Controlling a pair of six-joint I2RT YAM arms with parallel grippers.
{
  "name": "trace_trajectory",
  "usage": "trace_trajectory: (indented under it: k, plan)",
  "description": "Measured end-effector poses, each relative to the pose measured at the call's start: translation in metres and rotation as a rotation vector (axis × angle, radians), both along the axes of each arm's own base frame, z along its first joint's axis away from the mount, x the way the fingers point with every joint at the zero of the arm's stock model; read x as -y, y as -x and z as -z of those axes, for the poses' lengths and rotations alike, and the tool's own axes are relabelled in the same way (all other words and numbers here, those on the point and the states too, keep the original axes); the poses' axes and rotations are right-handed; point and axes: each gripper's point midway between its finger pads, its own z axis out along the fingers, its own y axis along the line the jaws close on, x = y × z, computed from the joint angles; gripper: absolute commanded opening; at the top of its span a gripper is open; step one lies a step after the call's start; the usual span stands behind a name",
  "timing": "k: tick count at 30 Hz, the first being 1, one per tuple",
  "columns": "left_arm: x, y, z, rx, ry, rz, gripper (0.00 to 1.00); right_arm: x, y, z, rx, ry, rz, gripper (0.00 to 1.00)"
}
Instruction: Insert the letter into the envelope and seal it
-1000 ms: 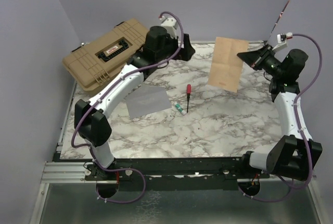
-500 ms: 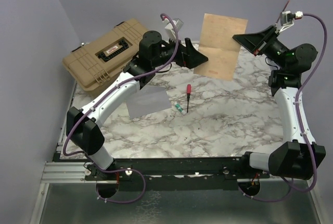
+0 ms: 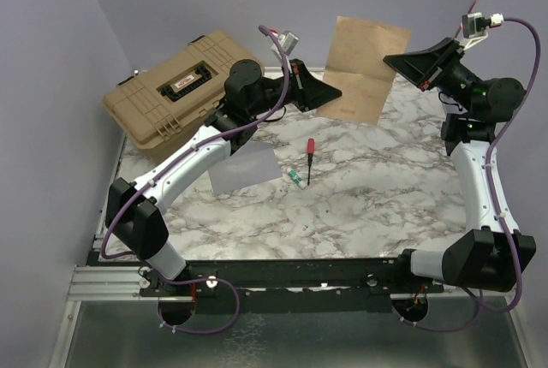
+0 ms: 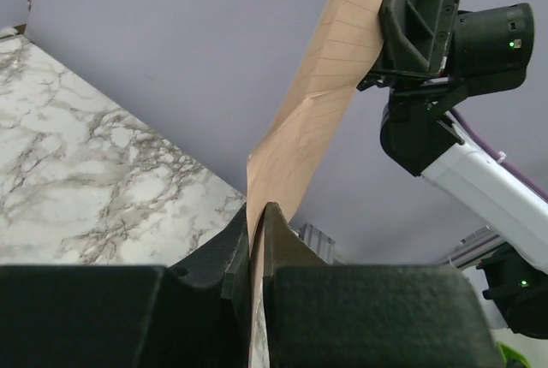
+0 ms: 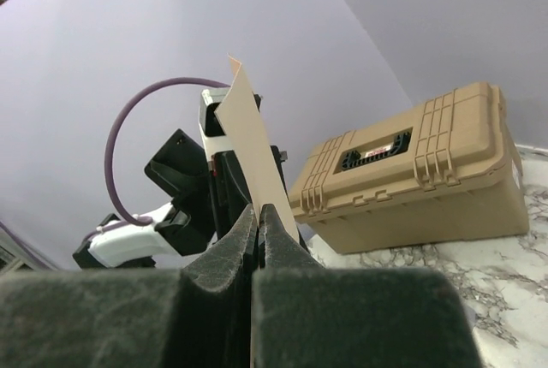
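The letter [image 3: 364, 68], a creased tan sheet, hangs upright in the air above the far side of the table. My right gripper [image 3: 390, 62] is shut on its right edge, and my left gripper [image 3: 338, 94] is shut on its lower left edge. In the left wrist view the letter [image 4: 317, 120] rises from between the closed fingers of the left gripper [image 4: 259, 214] toward the right gripper [image 4: 419, 8]. In the right wrist view the right gripper [image 5: 258, 211] pinches the letter [image 5: 253, 145] edge-on. The envelope [image 3: 244, 165], pale grey, lies flat on the marble, partly under the left arm.
A big tan hard case [image 3: 175, 86] sits at the back left, its corner off the table. A red-handled screwdriver [image 3: 309, 158] and a small green item [image 3: 294, 178] lie mid-table beside the envelope. Purple walls close in at the left, back and right.
The right gripper raised the letter. The left arm reached right to the sheet's lower left edge, and its gripper went from open to shut on it.
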Motion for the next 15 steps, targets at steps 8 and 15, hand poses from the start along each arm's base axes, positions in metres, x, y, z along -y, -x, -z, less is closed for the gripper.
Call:
trace_trajectory:
  k: [8, 15]
  plan:
    - [-0.008, 0.001, -0.017, 0.025, 0.043, 0.000, 0.00, -0.006, 0.011, 0.009, 0.047, 0.083, -0.051, 0.53]
    - [-0.032, -0.013, -0.028, 0.062, 0.062, -0.058, 0.00, -0.018, 0.039, 0.020, 0.133, 0.210, -0.158, 0.70]
